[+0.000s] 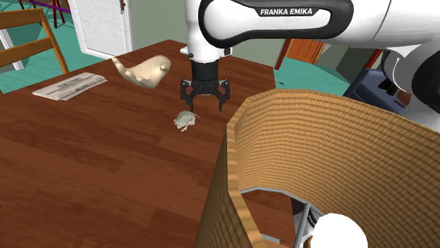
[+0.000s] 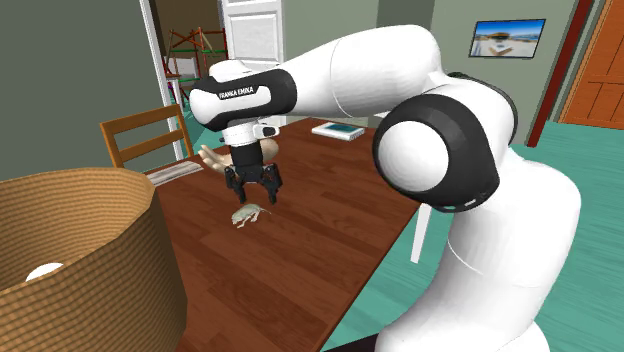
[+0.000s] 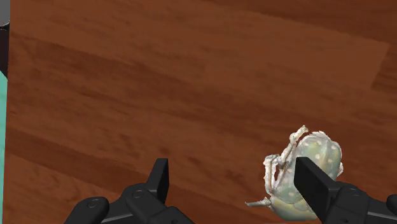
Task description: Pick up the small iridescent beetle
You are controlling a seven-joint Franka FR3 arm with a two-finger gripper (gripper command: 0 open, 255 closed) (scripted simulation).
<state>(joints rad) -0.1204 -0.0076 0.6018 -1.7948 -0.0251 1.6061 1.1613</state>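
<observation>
The beetle is a small pale greenish figure with whitish legs, lying on the dark wooden table. In the second exterior view the beetle rests just below my gripper. My black gripper hangs open a little above the table, just off to the beetle's side. In the wrist view the beetle lies against one finger rather than centred, partly hidden behind that fingertip. The gap between the fingers of the gripper holds mostly bare wood.
A tall woven basket stands close on the shoulder view's right, with a white object inside. A beige animal figure and a folded newspaper lie further back. A wooden chair stands at the table's far side; a book lies on the table.
</observation>
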